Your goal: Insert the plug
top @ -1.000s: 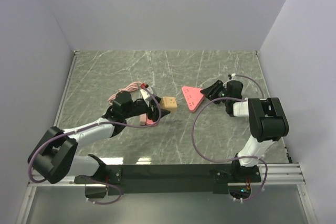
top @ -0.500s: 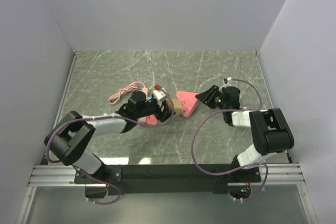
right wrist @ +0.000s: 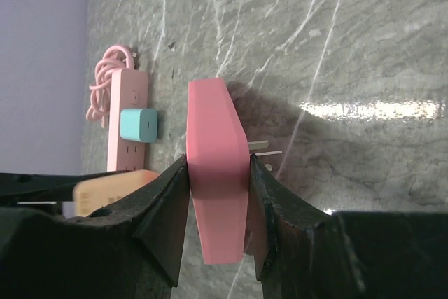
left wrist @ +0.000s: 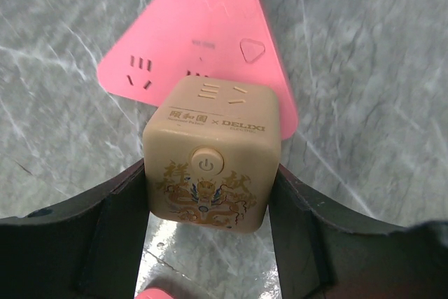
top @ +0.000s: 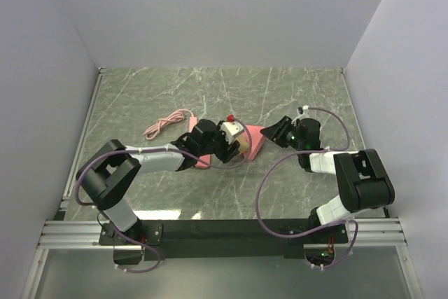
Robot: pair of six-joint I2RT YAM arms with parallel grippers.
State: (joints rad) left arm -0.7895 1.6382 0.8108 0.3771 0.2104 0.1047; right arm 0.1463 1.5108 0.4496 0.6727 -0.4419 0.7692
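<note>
Near the middle of the table (top: 140, 96), the left gripper (left wrist: 210, 190) clasped the beige cube adapter (left wrist: 213, 152) just left of the pink triangular socket block (right wrist: 213, 131) — the block pinched across its flat faces by the right gripper (right wrist: 219, 167), slotted face toward the cube

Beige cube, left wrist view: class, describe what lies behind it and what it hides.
Behind the beige cube lies the pink triangular socket block, with slots and triangle button showing. Its near middle is hidden by the cube.
</note>
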